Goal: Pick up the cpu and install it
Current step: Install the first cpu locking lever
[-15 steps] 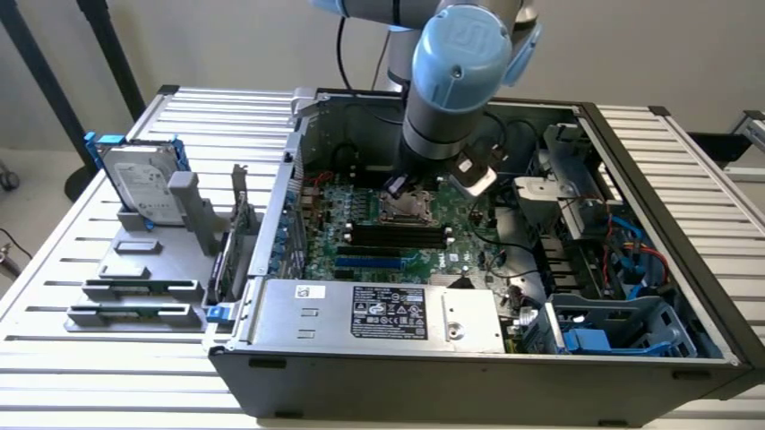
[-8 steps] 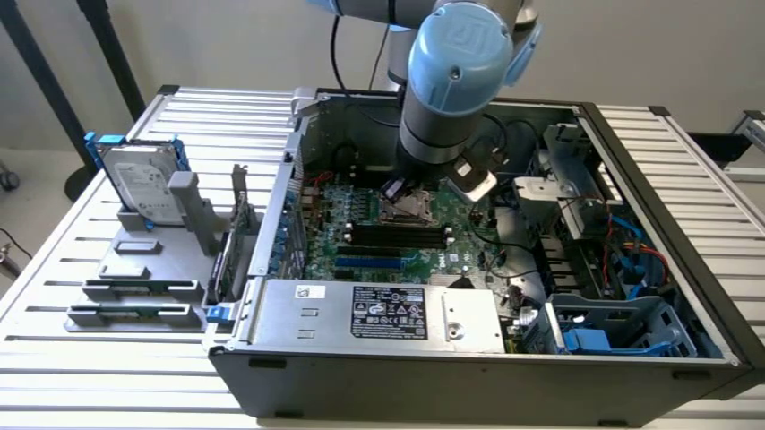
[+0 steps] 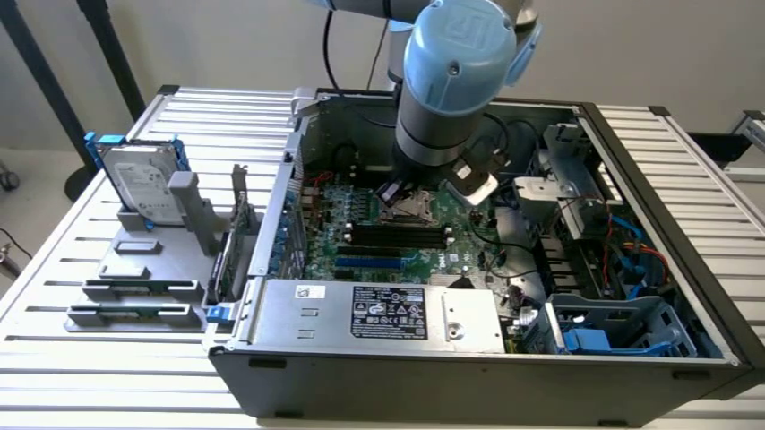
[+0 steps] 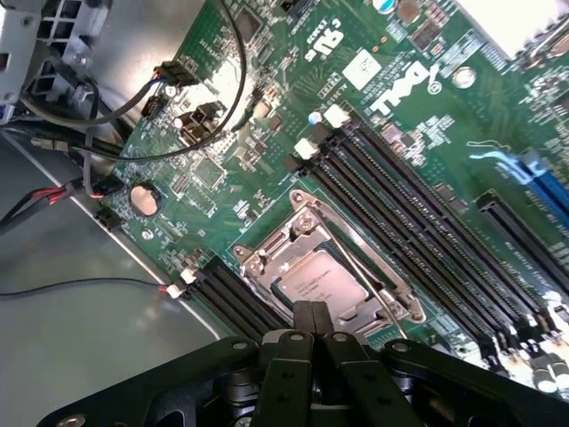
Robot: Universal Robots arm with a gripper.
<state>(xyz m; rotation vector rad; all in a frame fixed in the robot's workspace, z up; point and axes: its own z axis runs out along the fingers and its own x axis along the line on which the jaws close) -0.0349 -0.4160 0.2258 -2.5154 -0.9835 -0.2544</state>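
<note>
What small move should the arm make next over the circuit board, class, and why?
Probably lift straight up a little. The chip already sits in its metal socket frame on the green board, and the gripper is shut just above its edge, holding nothing visible.

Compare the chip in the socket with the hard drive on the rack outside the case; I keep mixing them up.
The cpu is small and square; the hard drive is much larger and oblong. The cpu lies flat in its socket on the board; the hard drive stands upright in a grey rack with a blue bracket. The shut gripper is just above the cpu, far from the hard drive. Both have silvery tops.
</note>
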